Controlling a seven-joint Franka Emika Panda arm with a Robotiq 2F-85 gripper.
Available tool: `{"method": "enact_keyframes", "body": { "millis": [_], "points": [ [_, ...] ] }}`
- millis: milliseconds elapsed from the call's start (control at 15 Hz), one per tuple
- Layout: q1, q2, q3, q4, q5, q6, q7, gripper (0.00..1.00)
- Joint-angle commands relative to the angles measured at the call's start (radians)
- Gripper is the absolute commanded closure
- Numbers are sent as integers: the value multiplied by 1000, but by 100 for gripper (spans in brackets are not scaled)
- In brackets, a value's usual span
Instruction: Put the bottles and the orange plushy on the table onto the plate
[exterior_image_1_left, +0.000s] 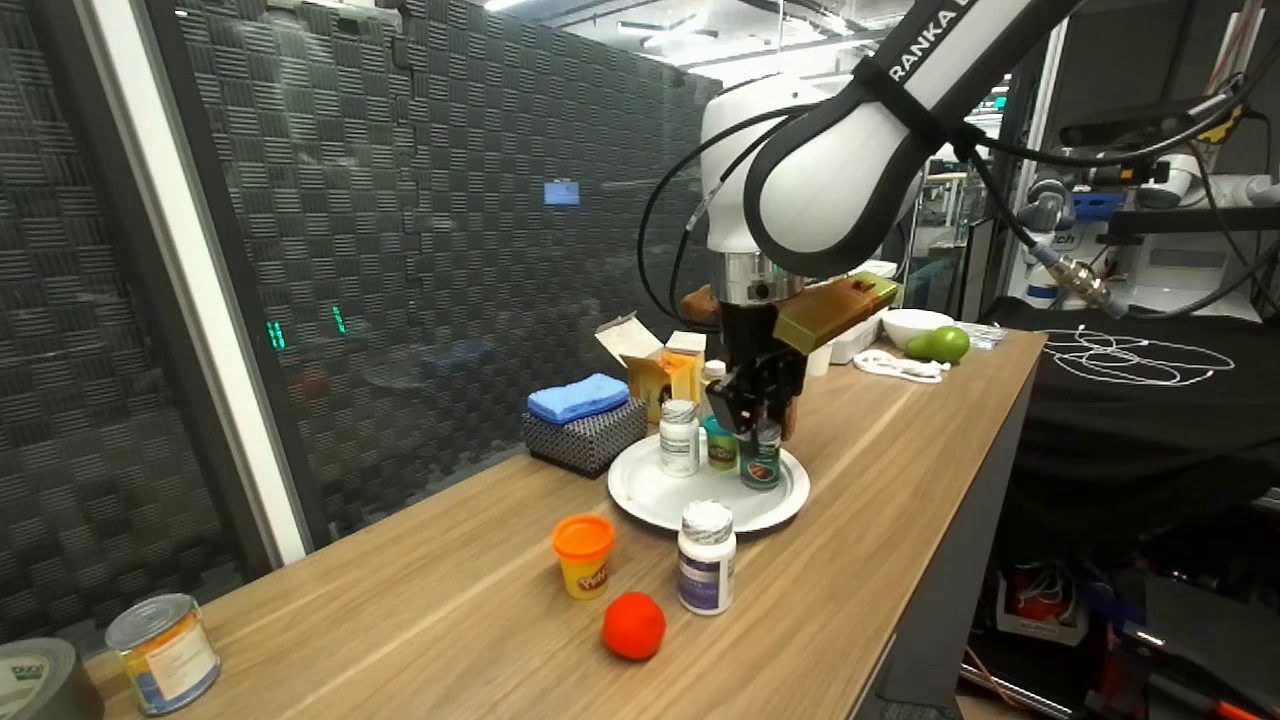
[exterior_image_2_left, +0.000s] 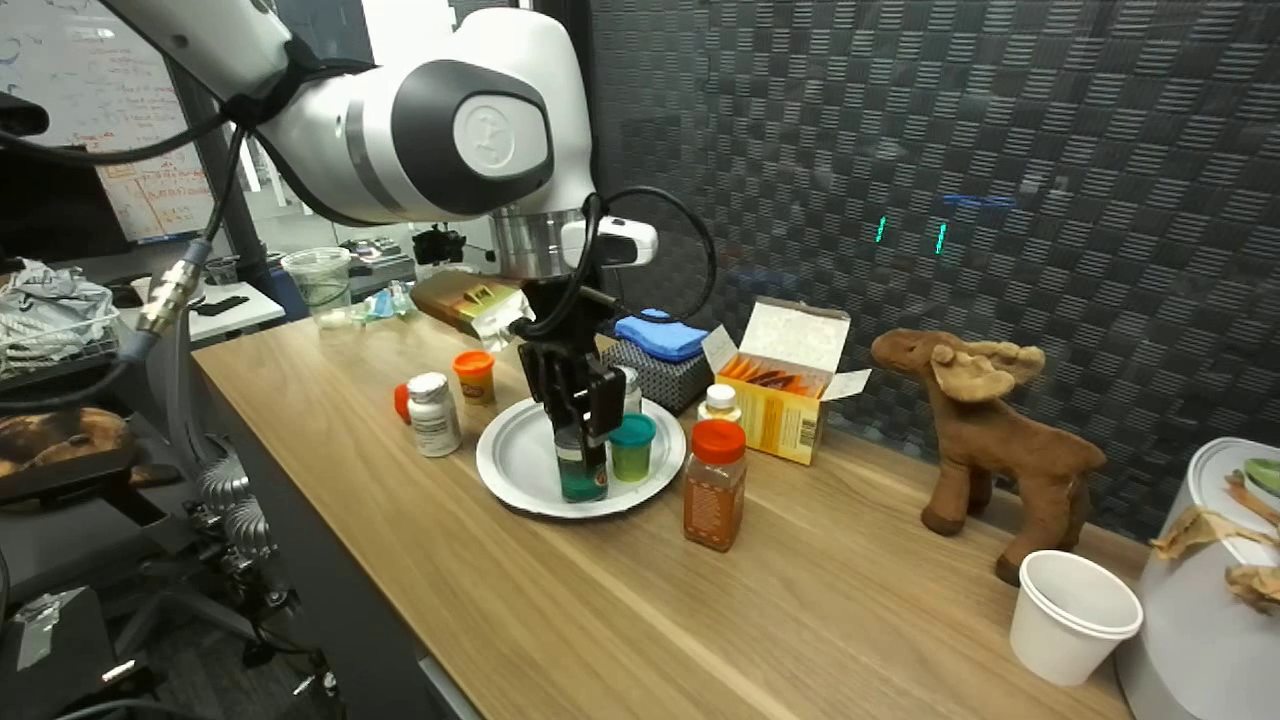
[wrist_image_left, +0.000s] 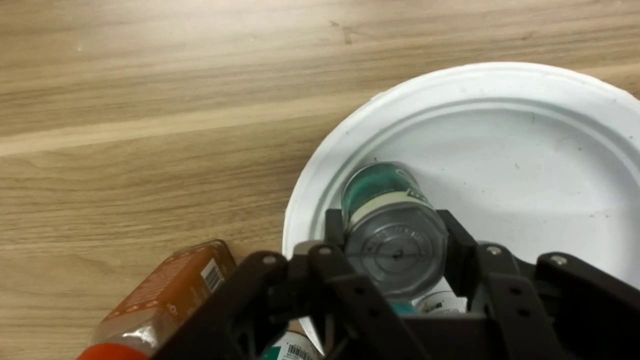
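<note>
A green-labelled clear bottle (exterior_image_1_left: 761, 472) stands upright on the white plate (exterior_image_1_left: 650, 500). My gripper (exterior_image_1_left: 768, 425) is shut on its upper part; in the wrist view the fingers (wrist_image_left: 393, 232) press both sides of the bottle (wrist_image_left: 382, 195). A white bottle (exterior_image_1_left: 679, 440) and a teal-lidded tub (exterior_image_2_left: 632, 447) are on the plate behind it. A white bottle with a purple label (exterior_image_1_left: 706, 560) stands on the table beside the plate. A round red-orange plushy-like ball (exterior_image_1_left: 634, 626) lies near it. A red-capped spice bottle (exterior_image_2_left: 715, 485) and a white-capped bottle (exterior_image_2_left: 719, 404) stand outside the plate.
An orange-lidded tub (exterior_image_1_left: 583, 556) stands near the plate. A patterned box with a blue cloth (exterior_image_1_left: 578, 398) and an open yellow box (exterior_image_2_left: 790, 390) stand by the wall. A brown moose plush (exterior_image_2_left: 1000, 440), paper cups (exterior_image_2_left: 1070, 620) and a can (exterior_image_1_left: 163, 653) are farther off.
</note>
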Motion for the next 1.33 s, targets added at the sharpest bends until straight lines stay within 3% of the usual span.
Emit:
{"method": "enact_keyframes", "body": {
  "millis": [0,133,333,400,933,1267],
  "points": [
    [16,9,-15,11,-2,7,0,27],
    [20,-15,-19,-4,-11,-18,8,24],
    [46,-101,-27,-45,-44,-109,92,3],
    [50,-127,-23,-56,-40,-132,116,0],
    [112,-337,110,-112,57,-383,213,0],
    [140,-348,180,-103,146,-347,245,0]
  ]
}}
